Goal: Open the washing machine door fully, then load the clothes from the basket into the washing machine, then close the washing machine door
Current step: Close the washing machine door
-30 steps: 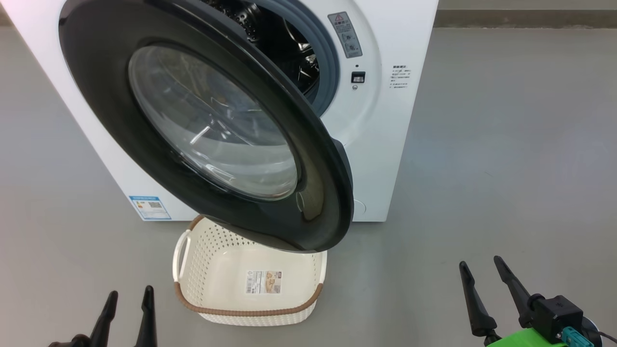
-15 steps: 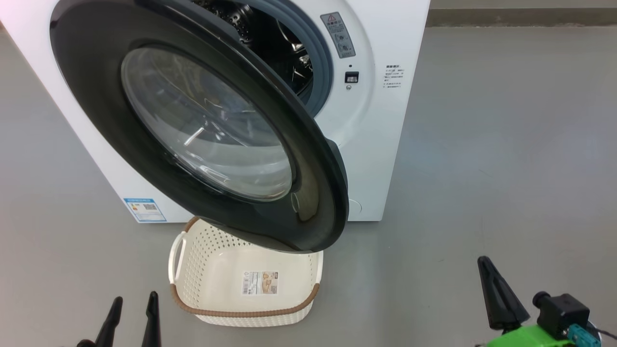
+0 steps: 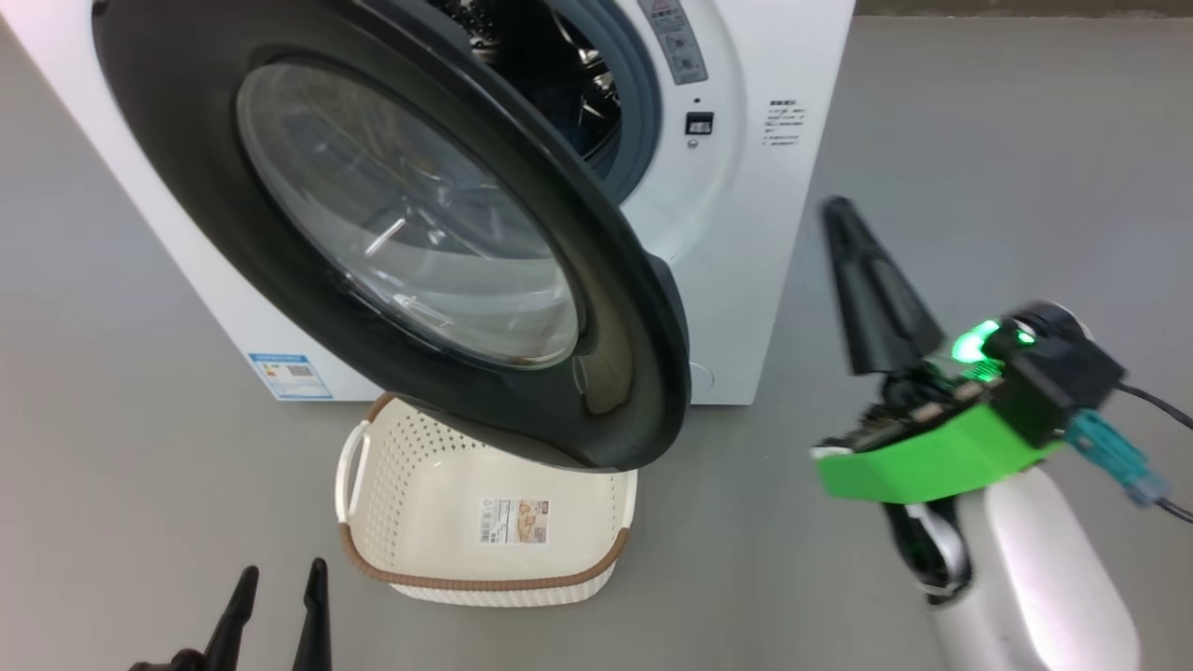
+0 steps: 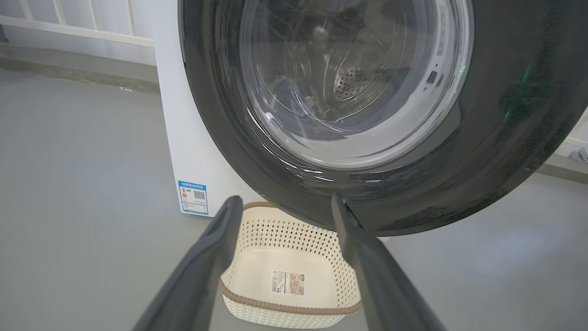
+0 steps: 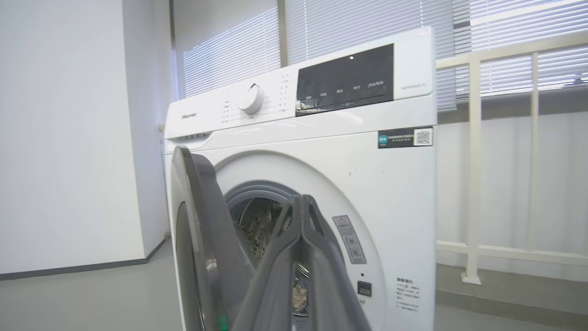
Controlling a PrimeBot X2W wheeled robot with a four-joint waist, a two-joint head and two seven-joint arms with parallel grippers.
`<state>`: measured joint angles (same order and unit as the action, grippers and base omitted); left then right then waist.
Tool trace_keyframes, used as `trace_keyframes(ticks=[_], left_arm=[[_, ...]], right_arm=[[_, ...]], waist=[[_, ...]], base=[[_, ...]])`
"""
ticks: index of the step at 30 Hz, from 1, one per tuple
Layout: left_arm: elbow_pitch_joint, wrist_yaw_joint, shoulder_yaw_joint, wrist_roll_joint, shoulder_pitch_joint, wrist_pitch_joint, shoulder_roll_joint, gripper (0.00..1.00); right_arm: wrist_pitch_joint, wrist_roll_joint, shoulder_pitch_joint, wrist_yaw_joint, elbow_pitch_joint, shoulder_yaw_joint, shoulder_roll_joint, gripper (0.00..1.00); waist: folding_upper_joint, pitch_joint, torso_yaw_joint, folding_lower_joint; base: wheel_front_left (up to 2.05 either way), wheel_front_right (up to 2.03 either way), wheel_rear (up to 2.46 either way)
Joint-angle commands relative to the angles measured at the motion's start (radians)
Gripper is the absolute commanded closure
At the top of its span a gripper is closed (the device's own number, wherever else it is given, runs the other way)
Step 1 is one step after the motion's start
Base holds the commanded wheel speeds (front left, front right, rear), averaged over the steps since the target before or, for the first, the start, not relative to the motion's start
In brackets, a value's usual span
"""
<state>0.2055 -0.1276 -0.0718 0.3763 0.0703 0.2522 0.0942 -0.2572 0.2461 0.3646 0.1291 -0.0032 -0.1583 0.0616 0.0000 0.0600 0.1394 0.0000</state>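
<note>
The washing machine (image 3: 746, 233) stands with its black washing machine door (image 3: 401, 233) swung wide, overhanging the basket (image 3: 485, 585) on the floor. The basket holds just a label sticker. A small pale patch low in the drum (image 5: 299, 294) may be the clothes; I cannot tell. My left gripper (image 3: 284, 567) is open, low, left of the basket; from the wrist, the left gripper (image 4: 287, 200) faces the door (image 4: 349, 92) and basket (image 4: 285, 230). My right gripper (image 3: 836, 207) is shut on nothing, raised right of the machine. The right gripper (image 5: 301, 197) points at the drum opening beside the door's edge (image 5: 197, 230).
Grey floor (image 3: 979, 186) spreads right of the machine. A white railing (image 5: 475, 161) and window blinds stand behind it to the right, and a white wall (image 5: 69, 138) rises on the machine's left.
My right gripper shut, then rose from the lower right up beside the machine's front. The head camera shifted a little. The left gripper stayed open and low.
</note>
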Motion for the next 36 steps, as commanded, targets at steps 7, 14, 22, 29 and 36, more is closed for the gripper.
trace_keyframes(ticks=[7, 14, 22, 29, 36], left_arm=[[-0.02, -0.003, 0.025, 0.003, -0.062, 0.009, 0.005, 0.0], [-0.022, -0.003, 0.044, 0.005, -0.059, 0.01, 0.002, 0.0], [-0.023, -0.003, 0.039, 0.004, -0.065, 0.01, -0.002, 0.0], [-0.025, -0.003, 0.041, 0.009, -0.076, 0.01, 0.005, 0.0], [-0.034, -0.003, 0.025, 0.019, -0.076, 0.01, -0.003, 0.0]], right_arm=[[-0.005, 0.033, 0.072, 0.002, -0.025, -0.244, -0.011, 1.0], [-0.005, 0.042, 0.007, 0.002, 0.056, -0.311, -0.011, 1.0], [-0.005, 0.048, 0.002, 0.002, 0.166, -0.322, -0.011, 1.0], [-0.005, 0.065, 0.015, 0.002, 0.217, -0.301, -0.011, 1.0], [-0.005, 0.074, 0.017, 0.002, 0.236, -0.284, -0.011, 1.0]], waist=[[0.0, 0.014, 0.058, 0.0], [0.0, 0.016, 0.089, 0.0], [0.0, 0.023, 0.09, 0.0], [0.0, 0.014, 0.098, 0.0], [0.0, 0.008, 0.112, 0.0]], base=[[0.0, 0.0, 0.0], [0.0, 0.0, 0.0], [0.0, 0.0, 0.0], [0.0, 0.0, 0.0], [0.0, 0.0, 0.0]])
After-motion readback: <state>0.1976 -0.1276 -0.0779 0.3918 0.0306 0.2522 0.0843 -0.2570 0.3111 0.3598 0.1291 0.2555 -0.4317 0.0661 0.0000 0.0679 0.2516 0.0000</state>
